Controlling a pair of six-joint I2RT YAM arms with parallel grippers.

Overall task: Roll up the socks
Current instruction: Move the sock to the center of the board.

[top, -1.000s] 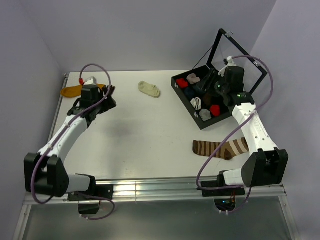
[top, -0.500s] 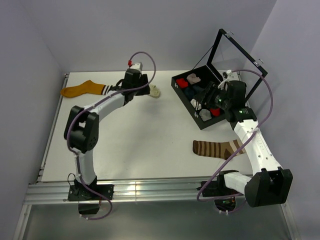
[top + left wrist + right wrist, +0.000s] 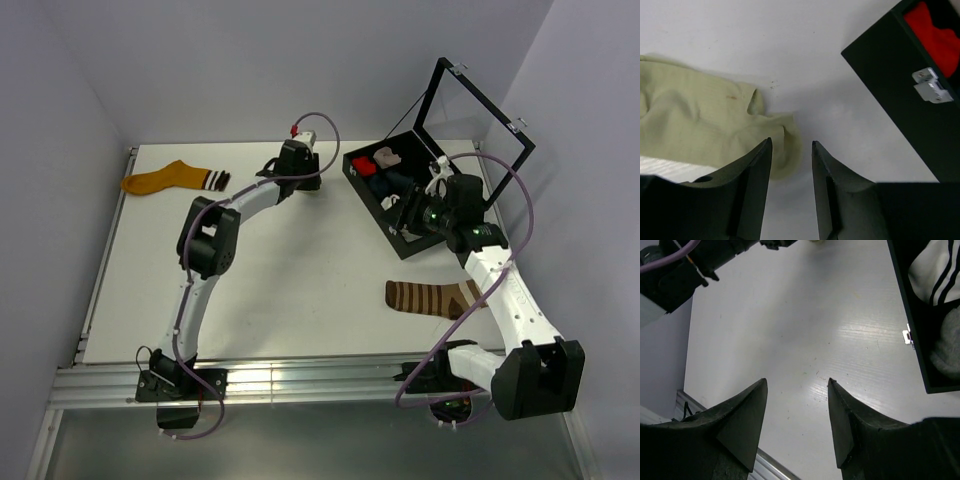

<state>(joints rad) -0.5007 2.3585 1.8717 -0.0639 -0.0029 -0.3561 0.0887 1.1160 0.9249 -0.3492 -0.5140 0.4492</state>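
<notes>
My left claw (image 3: pixel 791 150) stands part-open, gripping nothing, astride one end of the cream ankle sock (image 3: pixel 705 115) lying flat on the worktop (image 3: pixel 765 40), probably to start the roll. My right claw (image 3: pixel 797 385) is released and empty.

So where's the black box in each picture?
Top view: the box sits on the far right of the table, lid up.
Left wrist view: its wall fills the top right corner.
Right wrist view: its wall runs down the right edge.
Shared landmark: the silver latches on the wall, a different one in each wrist view. They are small bright spots from the top.
</notes>
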